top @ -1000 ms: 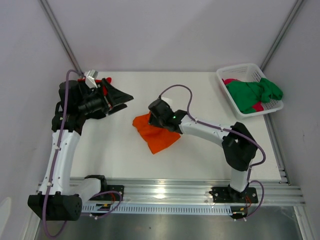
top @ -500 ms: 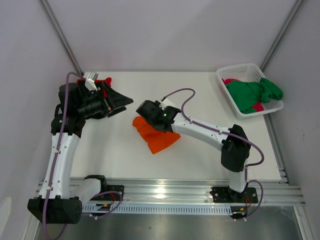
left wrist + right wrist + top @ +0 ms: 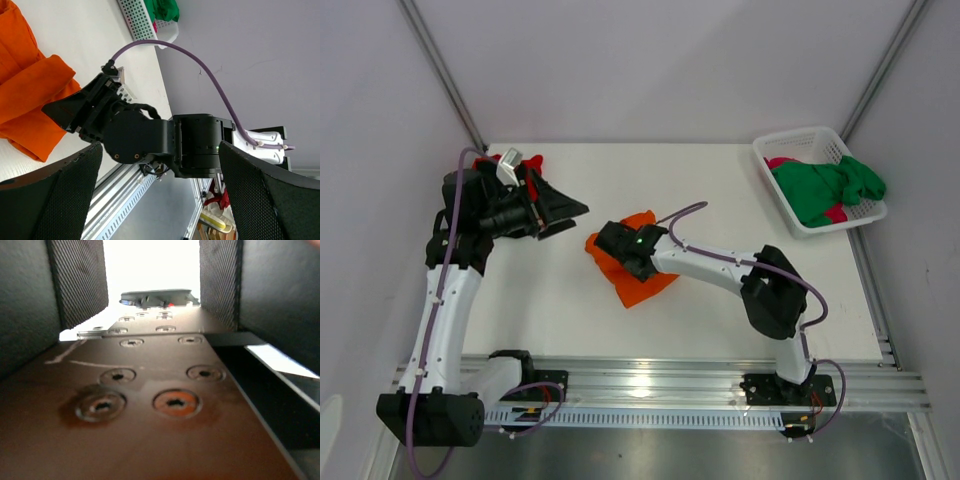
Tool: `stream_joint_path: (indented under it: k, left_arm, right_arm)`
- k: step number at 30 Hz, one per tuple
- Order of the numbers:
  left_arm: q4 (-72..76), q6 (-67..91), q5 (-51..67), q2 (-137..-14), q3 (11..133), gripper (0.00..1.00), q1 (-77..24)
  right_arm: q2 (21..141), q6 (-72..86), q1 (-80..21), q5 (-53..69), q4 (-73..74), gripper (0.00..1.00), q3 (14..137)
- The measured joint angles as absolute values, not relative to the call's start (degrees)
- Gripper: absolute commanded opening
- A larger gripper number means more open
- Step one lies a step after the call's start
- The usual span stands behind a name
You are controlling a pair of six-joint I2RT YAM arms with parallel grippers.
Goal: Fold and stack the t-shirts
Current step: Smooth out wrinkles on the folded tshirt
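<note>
Bench (image 3: 720,190) middle holds the orange t-shirt (image 3: 638,283). The right fingers (image 3: 80,280) stand apart, low over its 10 o'clock side. The left fingers (image 3: 60,195) gape wide, lifted up, well apart from the shirt, farther toward 10 o'clock.

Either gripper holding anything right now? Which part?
Nothing held. Left gripper is open in the air; right gripper sits open over the orange t-shirt, no cloth between its jaws.

Overhead, left wrist sideways, sharing orange t-shirt (image 3: 640,290)
</note>
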State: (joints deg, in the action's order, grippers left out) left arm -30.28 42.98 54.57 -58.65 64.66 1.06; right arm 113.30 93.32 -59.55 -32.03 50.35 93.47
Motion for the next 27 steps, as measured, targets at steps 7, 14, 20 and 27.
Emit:
stream_joint_path:
  k: [7,14,20,27]
  left_arm:
    - [-30.4,42.9,55.6,-58.3,64.4,0.99,2.0]
    - [-30.1,42.9,55.9,-56.9,62.5,0.99,2.8]
    - [-30.2,42.9,55.9,-56.6,61.1,0.99,2.8]
    - [-29.8,42.9,56.0,-56.6,60.7,0.99,2.8]
  right_arm:
    - [115.7,93.4,-59.6,-30.9,50.4,0.50,93.7]
    - [117.8,92.5,-59.7,-30.9,48.7,0.50,94.6]
    - [118.6,91.2,-59.4,-30.9,46.6,0.50,94.8]
    - [118.6,89.5,-59.0,-31.1,45.0,0.49,95.3]
